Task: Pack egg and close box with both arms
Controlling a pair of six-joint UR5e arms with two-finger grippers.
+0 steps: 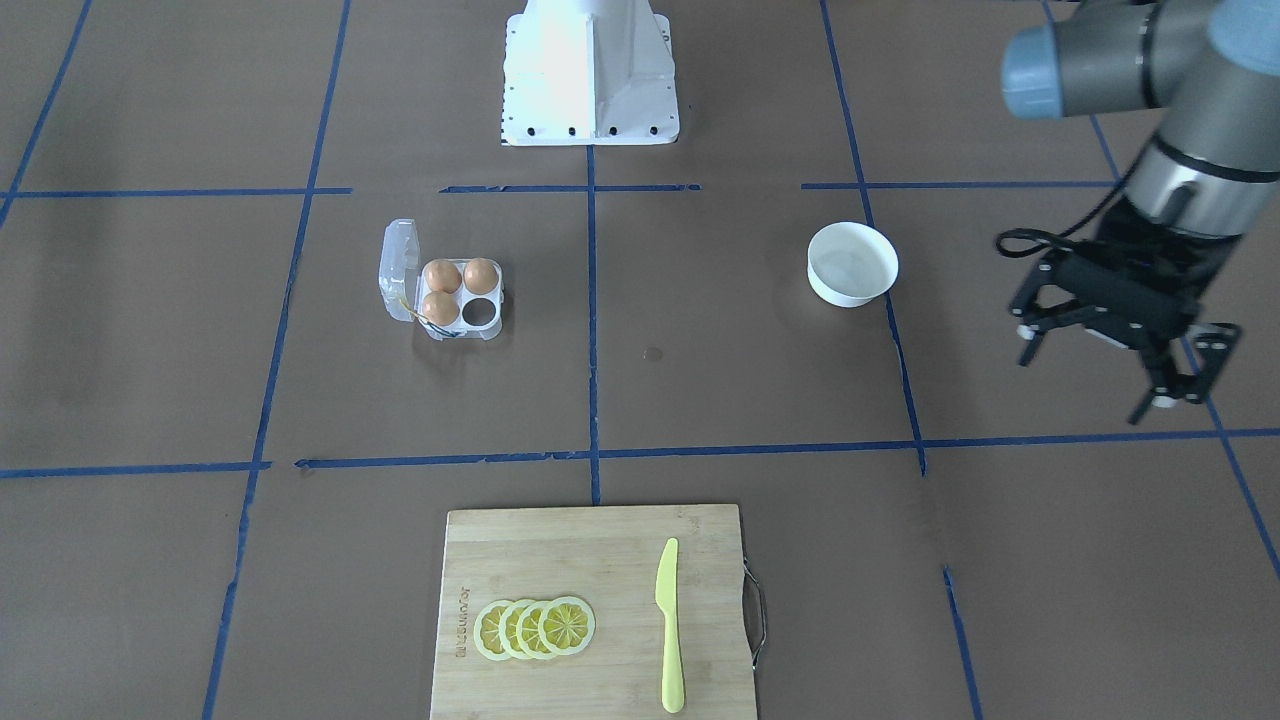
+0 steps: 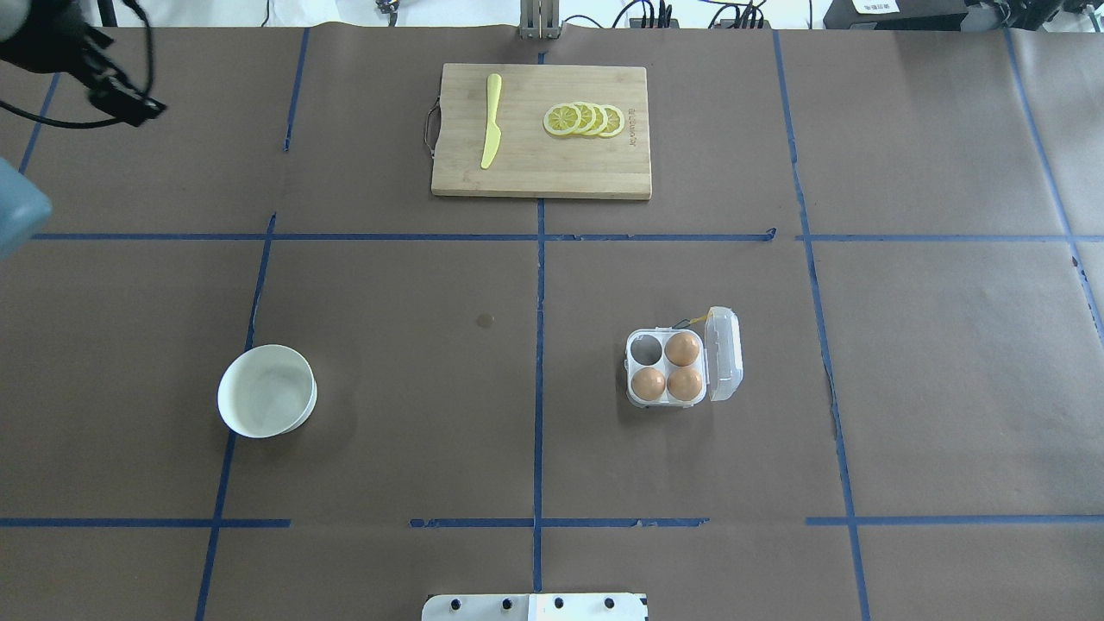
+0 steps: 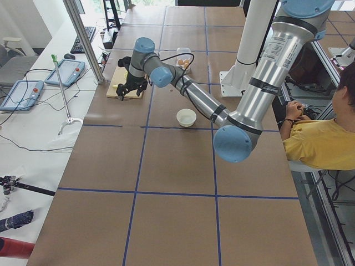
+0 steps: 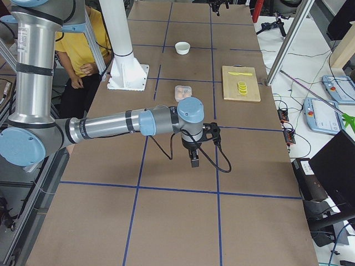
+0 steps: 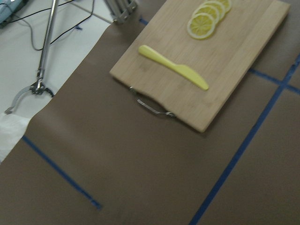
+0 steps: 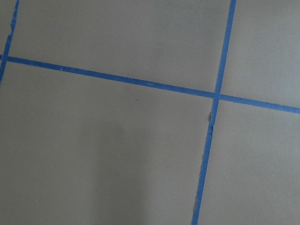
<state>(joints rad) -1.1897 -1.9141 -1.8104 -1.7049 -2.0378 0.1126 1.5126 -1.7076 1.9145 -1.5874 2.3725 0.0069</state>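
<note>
Three eggs (image 1: 442, 276) seated in box (image 1: 481, 312), lid (image 1: 398, 268) open. Left gripper (image 1: 1095, 375) held well apart from box, jaws spread. Right gripper (image 4: 195, 158) also apart from box; jaw state cannot be told.

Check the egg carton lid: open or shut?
Open. The clear lid is folded back beside the egg carton on its hinge side; three eggs and one empty cell sit uncovered.

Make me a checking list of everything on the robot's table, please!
Surface: brown paper table with blue tape grid.
Job's things: egg carton open, three eggs inside, one cell empty; no loose egg seen.
Clutter: empty white bowl; cutting board with lemon slices and yellow knife.
Grippers: left gripper open, holding nothing; right gripper holding nothing, open or closed cannot tell.
Cables: black cable loops at left wrist.
Surroundings: person in yellow shirt beside the table.
</note>
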